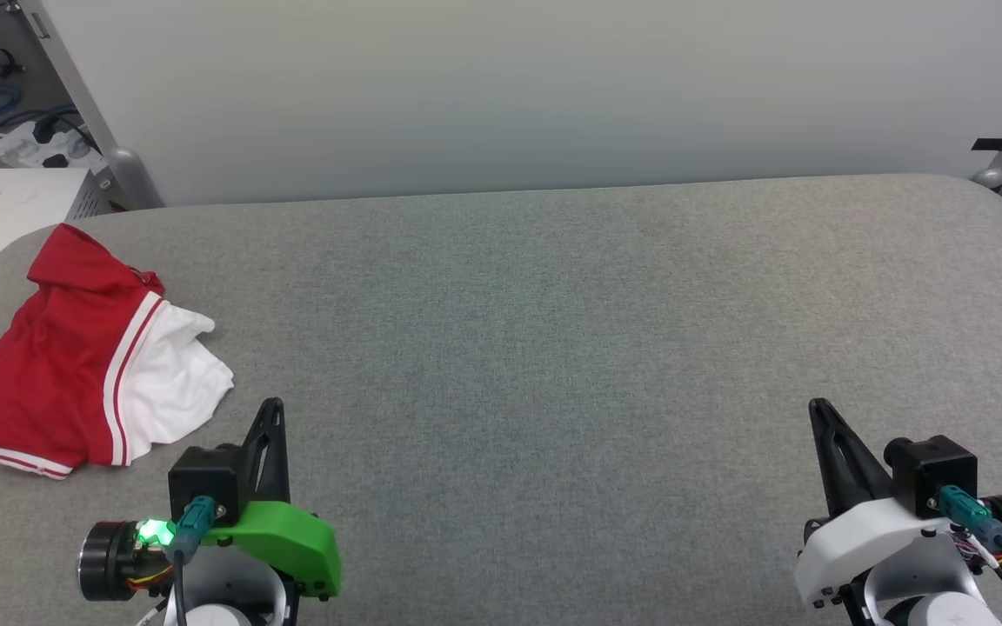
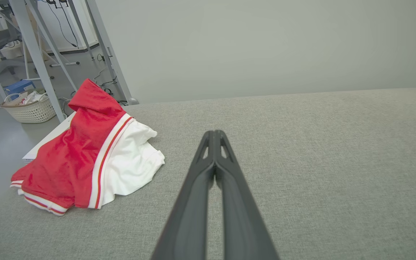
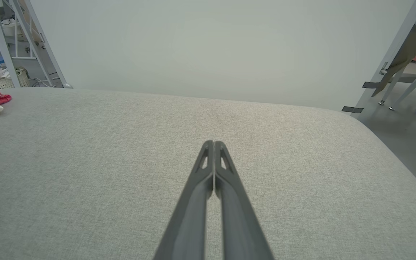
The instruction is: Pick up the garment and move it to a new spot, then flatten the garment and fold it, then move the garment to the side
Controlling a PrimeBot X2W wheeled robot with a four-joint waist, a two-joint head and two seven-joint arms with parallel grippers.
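Head view: garment (image 1: 75,348) lies crumpled at far-left edge of grey table (image 1: 553,348); red body, white sleeve spilling out twd centre, red-white stripe trim along seam & hem; left gripper (image 1: 271,413) at lower left, fingers pressed together, near the white sleeve but apart; right gripper (image 1: 818,410) at lower right, also pressed together, well apart from garment.

Left wrist view: garment (image 2: 81,159) left of the closed fingers; bunched, w/ a red peak at back.

Right wrist view: fingers pressed together over bare table; bit of white & red cloth at left edge.
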